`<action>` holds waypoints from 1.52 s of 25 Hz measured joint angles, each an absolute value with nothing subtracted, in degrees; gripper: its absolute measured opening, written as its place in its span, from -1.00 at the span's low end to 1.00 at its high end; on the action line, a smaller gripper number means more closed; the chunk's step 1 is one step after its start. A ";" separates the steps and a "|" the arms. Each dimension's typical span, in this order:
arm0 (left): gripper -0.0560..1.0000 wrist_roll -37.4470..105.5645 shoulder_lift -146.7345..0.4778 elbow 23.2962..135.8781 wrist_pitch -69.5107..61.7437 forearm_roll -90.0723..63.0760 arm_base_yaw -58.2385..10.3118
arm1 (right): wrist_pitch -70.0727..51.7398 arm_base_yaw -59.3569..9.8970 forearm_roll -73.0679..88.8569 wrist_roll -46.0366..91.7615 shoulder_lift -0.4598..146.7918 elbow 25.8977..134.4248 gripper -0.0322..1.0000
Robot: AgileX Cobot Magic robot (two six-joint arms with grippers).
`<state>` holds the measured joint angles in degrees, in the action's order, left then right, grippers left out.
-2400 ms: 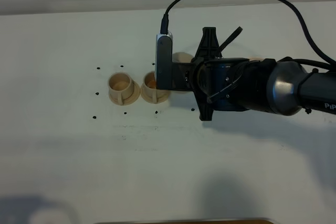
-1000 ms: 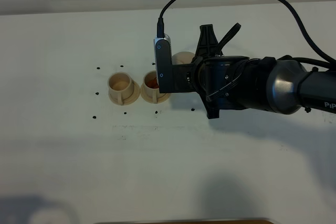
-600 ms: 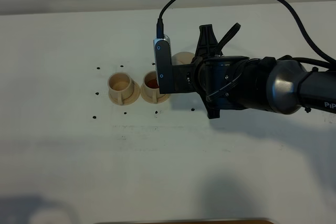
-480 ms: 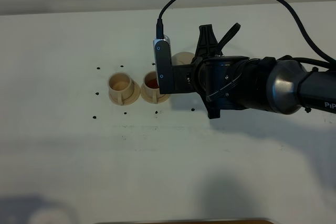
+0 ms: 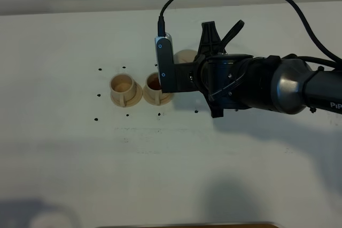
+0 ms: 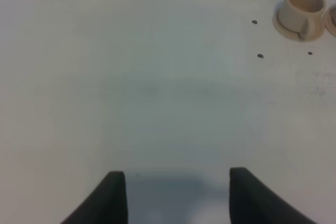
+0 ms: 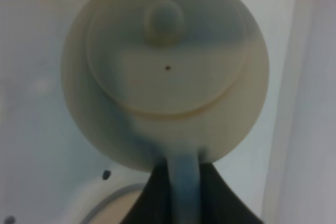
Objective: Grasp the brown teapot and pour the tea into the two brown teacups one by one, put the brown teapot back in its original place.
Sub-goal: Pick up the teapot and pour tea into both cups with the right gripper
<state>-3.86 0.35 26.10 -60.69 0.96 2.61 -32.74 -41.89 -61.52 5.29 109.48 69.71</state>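
Note:
The brown teapot (image 7: 164, 69) fills the right wrist view, its lid and knob facing the camera. My right gripper (image 7: 182, 195) is shut on its loop handle. In the exterior high view only a bit of the teapot (image 5: 185, 56) shows behind the rolled-over right wrist, just right of the two brown teacups. The right teacup (image 5: 155, 85) holds reddish-brown tea. The left teacup (image 5: 123, 86) looks pale inside. My left gripper (image 6: 177, 199) hangs open over bare table, far from the left teacup (image 6: 300, 6). The original place I cannot identify for certain.
Small black dots (image 5: 99, 95) mark the white table around the cups. The right arm (image 5: 256, 84) and its cable span the right half of the table. An arc of a pale saucer rim (image 7: 107, 203) shows under the teapot.
The right wrist with the teapot has turned and shifted slightly toward the table's far side. The right teacup's contents have darkened from pale orange to reddish-brown. The left arm is still.

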 joint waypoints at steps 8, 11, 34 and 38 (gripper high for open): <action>0.06 -3.92 0.35 26.10 -60.69 0.96 2.61 | -32.86 -41.89 -61.60 5.57 109.48 69.78 -0.78; 0.06 -3.92 0.35 26.10 -60.69 0.96 2.61 | -32.93 -41.89 -61.60 6.05 109.48 69.78 -0.78; 0.06 -3.92 0.35 26.10 -60.69 0.96 2.61 | -33.04 -41.89 -61.64 7.25 109.48 69.78 -0.78; 0.06 -3.92 0.35 26.10 -60.69 0.96 2.61 | -33.04 -41.89 -61.64 7.34 109.48 69.83 -0.78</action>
<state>-3.92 0.35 26.10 -60.69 0.96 2.61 -33.04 -41.89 -61.64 7.34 109.48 69.83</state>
